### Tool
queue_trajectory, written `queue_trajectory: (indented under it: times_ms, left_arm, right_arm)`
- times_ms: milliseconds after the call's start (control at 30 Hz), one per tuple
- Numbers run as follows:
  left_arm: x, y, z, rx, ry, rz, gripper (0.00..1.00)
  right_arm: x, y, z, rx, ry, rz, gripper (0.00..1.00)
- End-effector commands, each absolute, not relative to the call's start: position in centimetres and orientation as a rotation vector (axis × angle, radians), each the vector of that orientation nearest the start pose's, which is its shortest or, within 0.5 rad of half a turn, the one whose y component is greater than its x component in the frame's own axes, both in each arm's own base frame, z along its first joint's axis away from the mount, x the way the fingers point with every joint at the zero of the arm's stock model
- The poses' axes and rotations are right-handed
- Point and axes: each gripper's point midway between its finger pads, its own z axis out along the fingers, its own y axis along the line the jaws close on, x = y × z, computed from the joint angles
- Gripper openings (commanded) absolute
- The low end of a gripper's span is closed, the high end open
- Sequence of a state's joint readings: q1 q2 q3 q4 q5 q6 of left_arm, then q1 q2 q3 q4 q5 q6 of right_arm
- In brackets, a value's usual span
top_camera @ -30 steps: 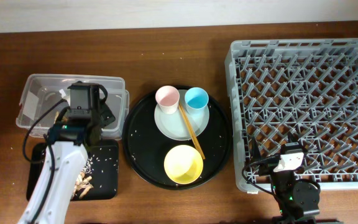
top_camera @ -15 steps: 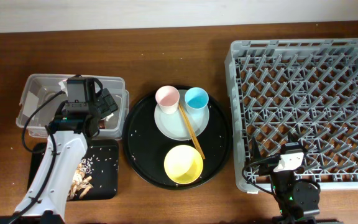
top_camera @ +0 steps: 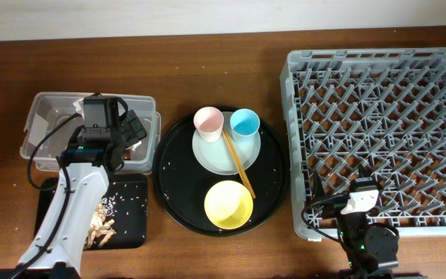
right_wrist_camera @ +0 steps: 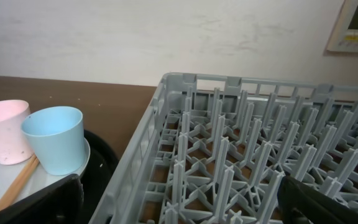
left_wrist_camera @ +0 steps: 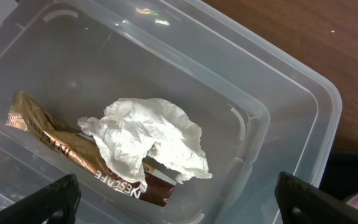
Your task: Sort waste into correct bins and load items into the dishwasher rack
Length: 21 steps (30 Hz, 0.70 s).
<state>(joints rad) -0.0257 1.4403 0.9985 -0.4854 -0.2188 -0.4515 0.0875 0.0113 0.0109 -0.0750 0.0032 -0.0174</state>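
Napkin (left_wrist_camera: pixel 148 140) lies on wrapper (left_wrist_camera: pixel 51 143) in the clear box (left_wrist_camera: pixel 278 93); left claw (left_wrist_camera: pixel 179 202) and right claw (right_wrist_camera: pixel 179 199) gape released.

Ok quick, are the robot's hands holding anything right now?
Left gripper: open, empty, above the clear box with the napkin and wrapper inside.
Right gripper: open, empty, by the rack.
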Motion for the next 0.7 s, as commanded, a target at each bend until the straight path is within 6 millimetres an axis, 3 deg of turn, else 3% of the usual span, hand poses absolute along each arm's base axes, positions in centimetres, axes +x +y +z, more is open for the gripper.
queue_trajectory:
  times_ms: [0, 33, 100, 167, 267, 333, 367, 400, 467, 533, 633, 667]
  left_arm:
    - [37.9, 3.2, 13.4, -0.596, 2.389, 0.095, 0.99]
    - [37.9, 3.2, 13.4, -0.596, 2.389, 0.095, 0.99]
    - [37.9, 3.2, 13.4, -0.596, 2.388, 0.095, 0.99]
    - [37.9, 3.2, 13.4, -0.596, 2.389, 0.095, 0.99]
    - [37.9, 3.2, 13.4, -0.596, 2.389, 0.095, 0.99]
    - [37.9, 3.2, 13.4, -0.596, 2.389, 0.095, 0.99]
    - [37.9, 3.2, 13.4, -0.596, 2.389, 0.095, 0.99]
    - [37.9, 3.2, 13.4, -0.596, 2.389, 0.095, 0.99]
    - [37.9, 3.2, 13.4, -0.596, 2.389, 0.095, 0.99]
    - [37.9, 3.2, 13.4, -0.596, 2.389, 0.095, 0.99]
    - [37.9, 3.2, 13.4, -0.596, 2.389, 0.095, 0.99]
    - [37.9, 3.2, 13.4, -0.596, 2.389, 0.095, 0.99]
  right_arm:
    - [24.1, 4.6, 16.5, -0.045, 1.628, 0.314, 0.98]
    - [23.6, 5.8, 18.0, -0.085, 1.604, 0.395, 0.98]
    - [21.4, 7.1, 23.9, -0.112, 1.584, 0.510, 0.98]
    - [19.5, 7.3, 28.4, -0.109, 1.691, 0.531, 0.98]
    - [18.5, 8.8, 32.9, -0.165, 1.944, 0.616, 0.98]
    - [19.1, 11.2, 35.4, -0.242, 2.024, 0.791, 0.98]
    - [19.4, 13.3, 35.7, -0.324, 2.044, 0.956, 1.00]
    - [20.1, 13.8, 34.0, -0.304, 2.134, 1.015, 0.80]
    - [20.9, 13.9, 29.4, -0.261, 2.358, 1.024, 0.73]
    - [21.1, 15.3, 26.6, -0.354, 2.487, 0.969, 0.66]
    - [19.9, 19.2, 23.0, -0.588, 2.621, 0.882, 0.63]
    - [19.8, 20.0, 20.9, -0.606, 2.709, 0.775, 0.63]
